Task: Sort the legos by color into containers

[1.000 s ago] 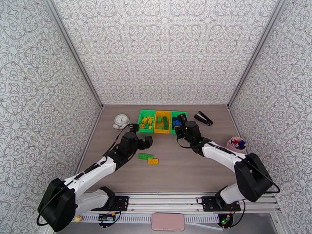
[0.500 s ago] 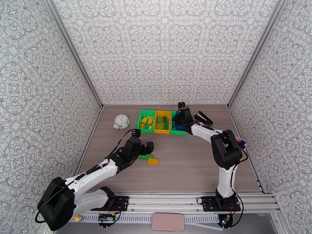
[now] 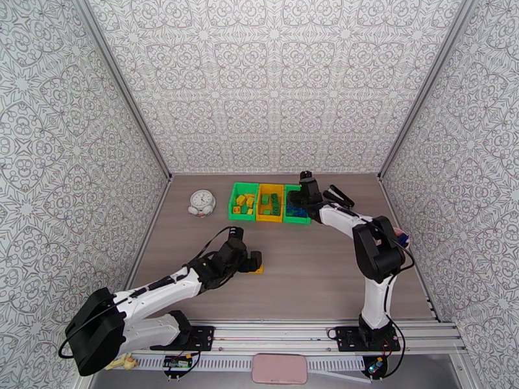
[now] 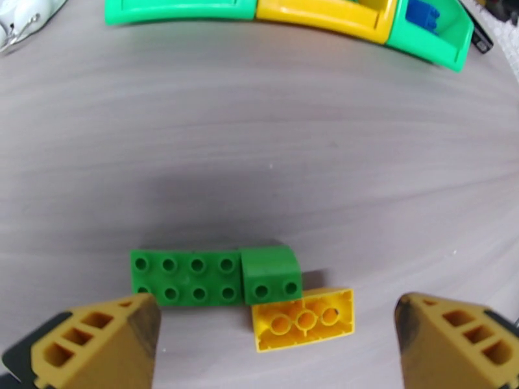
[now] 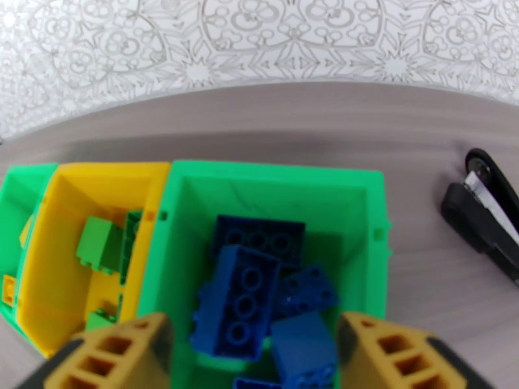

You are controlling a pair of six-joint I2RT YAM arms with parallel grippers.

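Three joined containers stand at the back: a left green bin (image 3: 241, 218) with yellow legos, a yellow bin (image 3: 268, 220) with green legos, and a right green bin (image 5: 272, 183) holding several blue legos (image 5: 237, 299). On the table lie a long green lego (image 4: 185, 277), a small green lego (image 4: 271, 275) and a yellow lego (image 4: 303, 319), all touching. My left gripper (image 4: 276, 338) hangs open just above them, a finger (image 4: 97, 345) on each side. My right gripper (image 5: 253, 358) is open over the right green bin (image 3: 297, 221), nothing held.
A white alarm clock (image 3: 202, 202) stands left of the bins. A black stapler (image 5: 483, 202) lies right of them. A pink cup (image 3: 397, 238) sits at the right edge, partly behind the right arm. Patterned walls enclose the table on three sides.
My left gripper has moved right and toward the near edge, coming down over the loose legos. My right arm has stretched back, carrying its gripper over the right green bin.
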